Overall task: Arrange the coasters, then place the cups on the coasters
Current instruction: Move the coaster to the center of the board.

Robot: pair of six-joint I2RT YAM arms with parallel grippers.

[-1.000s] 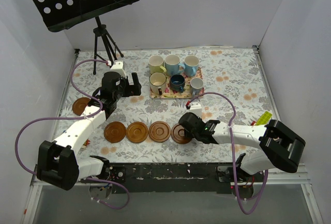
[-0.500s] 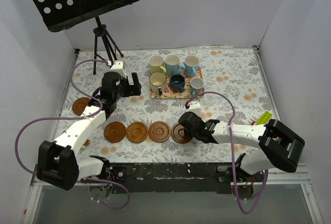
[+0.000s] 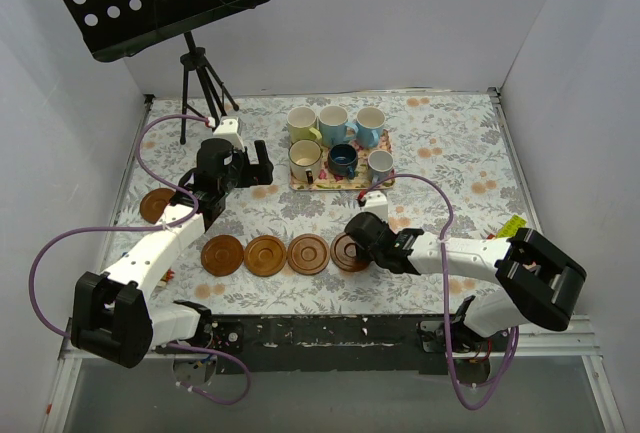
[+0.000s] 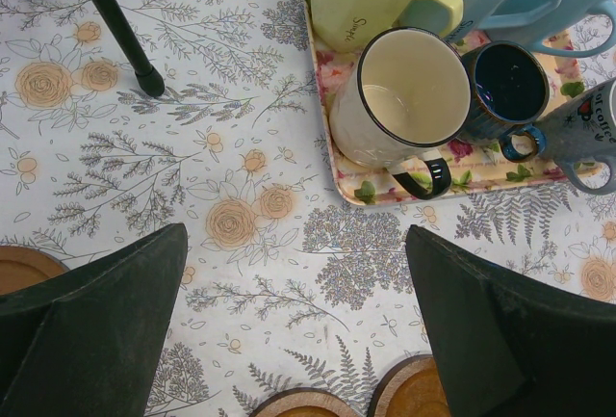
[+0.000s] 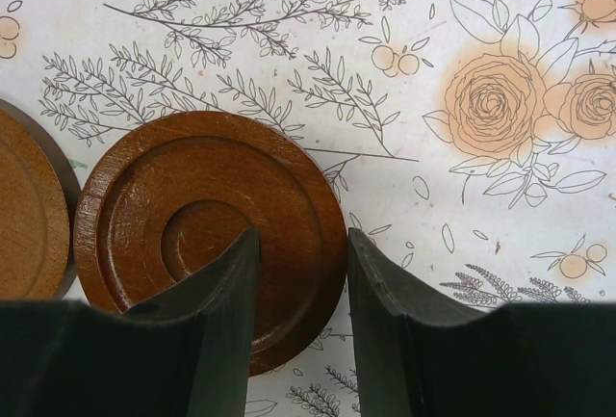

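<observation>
Three reddish-brown coasters [image 3: 265, 254] lie in a row near the front edge. A fourth coaster [image 3: 345, 253] [image 5: 192, 195] ends the row on the right. My right gripper [image 3: 358, 250] [image 5: 303, 239] is closed on its right rim, one finger above the wood and the other just outside the edge. Another coaster [image 3: 153, 205] lies apart at the left. Several cups stand on the floral tray [image 3: 340, 185] [image 4: 385, 191], among them the cream cup [image 3: 304, 159] [image 4: 409, 90] and the dark blue cup [image 3: 343, 160]. My left gripper [image 3: 266, 167] [image 4: 295, 244] hangs wide open left of the tray, holding nothing.
A black music stand on a tripod [image 3: 195, 73] stands at the back left. Purple cables loop beside both arms. A yellow-green tag [image 3: 510, 226] lies at the right edge. White walls close in the table on three sides.
My right gripper and the coaster under it have crept slightly up and left, toward the row. The left arm has not moved.
</observation>
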